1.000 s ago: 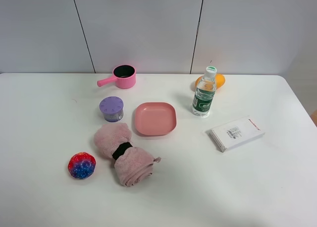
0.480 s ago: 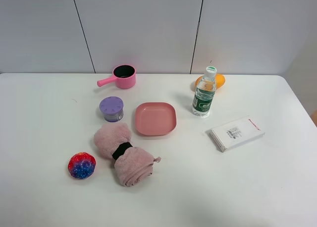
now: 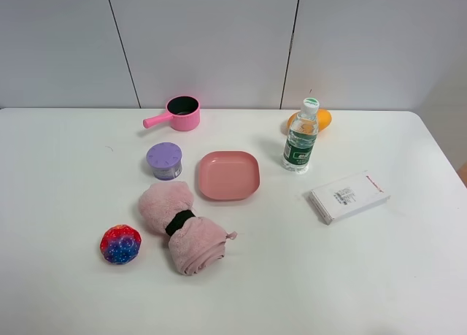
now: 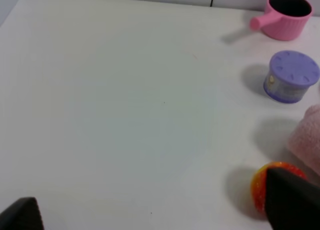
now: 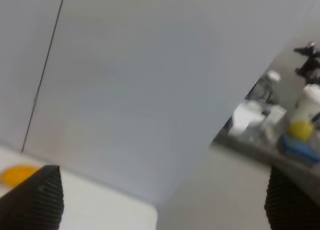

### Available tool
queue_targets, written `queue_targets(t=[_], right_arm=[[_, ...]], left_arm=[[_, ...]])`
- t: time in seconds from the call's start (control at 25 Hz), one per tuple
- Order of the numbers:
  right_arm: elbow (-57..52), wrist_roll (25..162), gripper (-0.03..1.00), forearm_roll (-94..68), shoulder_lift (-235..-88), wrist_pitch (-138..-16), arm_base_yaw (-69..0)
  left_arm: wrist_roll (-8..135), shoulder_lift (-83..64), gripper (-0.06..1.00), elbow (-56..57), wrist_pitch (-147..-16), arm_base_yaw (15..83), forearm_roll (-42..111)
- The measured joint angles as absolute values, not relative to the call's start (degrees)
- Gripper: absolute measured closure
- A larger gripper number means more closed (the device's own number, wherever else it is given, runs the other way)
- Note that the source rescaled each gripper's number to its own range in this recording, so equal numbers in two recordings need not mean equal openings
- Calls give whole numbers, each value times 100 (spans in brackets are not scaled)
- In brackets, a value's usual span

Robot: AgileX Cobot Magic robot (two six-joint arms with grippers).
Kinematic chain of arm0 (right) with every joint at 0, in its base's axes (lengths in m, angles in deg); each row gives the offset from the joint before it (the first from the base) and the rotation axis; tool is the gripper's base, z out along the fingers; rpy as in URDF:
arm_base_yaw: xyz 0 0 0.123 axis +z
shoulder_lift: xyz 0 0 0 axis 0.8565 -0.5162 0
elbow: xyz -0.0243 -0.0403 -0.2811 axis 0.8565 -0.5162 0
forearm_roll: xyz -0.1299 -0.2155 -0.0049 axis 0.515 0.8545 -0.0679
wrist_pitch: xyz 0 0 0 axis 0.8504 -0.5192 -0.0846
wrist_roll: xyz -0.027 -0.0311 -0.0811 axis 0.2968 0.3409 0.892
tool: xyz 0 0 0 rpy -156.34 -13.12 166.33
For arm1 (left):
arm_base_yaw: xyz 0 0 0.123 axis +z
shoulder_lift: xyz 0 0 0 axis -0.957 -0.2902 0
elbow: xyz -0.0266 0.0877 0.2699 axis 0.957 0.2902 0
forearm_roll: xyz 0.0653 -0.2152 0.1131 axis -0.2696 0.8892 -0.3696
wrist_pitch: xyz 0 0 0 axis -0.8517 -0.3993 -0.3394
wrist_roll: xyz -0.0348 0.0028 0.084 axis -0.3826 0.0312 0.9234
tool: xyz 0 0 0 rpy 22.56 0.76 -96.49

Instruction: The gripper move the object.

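Observation:
The lavender jar point(image 3: 165, 160) with a dimpled lid stands upright on the white table point(image 3: 66, 174), left of the pink plate point(image 3: 229, 175). It also shows in the left wrist view point(image 4: 292, 75). Neither arm shows in the exterior high view. My left gripper point(image 4: 155, 212) is open and empty, its black fingertips point(image 4: 292, 200) wide apart over bare table, well away from the jar. My right gripper point(image 5: 162, 200) is open and empty, aimed at the wall past the table's corner.
A pink saucepan point(image 3: 179, 113) stands behind the jar. A rolled pink towel point(image 3: 182, 229) and a multicoloured ball point(image 3: 120, 244) lie in front of it. A water bottle point(image 3: 301, 136), an orange point(image 3: 321, 119) and a white box point(image 3: 348, 197) sit to the right.

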State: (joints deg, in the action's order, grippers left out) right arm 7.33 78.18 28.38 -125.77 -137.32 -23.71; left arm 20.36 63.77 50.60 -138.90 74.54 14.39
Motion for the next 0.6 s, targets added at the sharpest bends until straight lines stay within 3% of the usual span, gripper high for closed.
queue_targets(t=[0.32,0.6], right_arm=[[-1056,7857,49,1371,-11119,-13753,-2526],[-1877,8020,49,-355,-10713,-13749,-3415]], left_arm=[[2036,6377,-6,5060,-13890,7454,1439],[2036,6377,-6,5060,-13890,7454,1439]])
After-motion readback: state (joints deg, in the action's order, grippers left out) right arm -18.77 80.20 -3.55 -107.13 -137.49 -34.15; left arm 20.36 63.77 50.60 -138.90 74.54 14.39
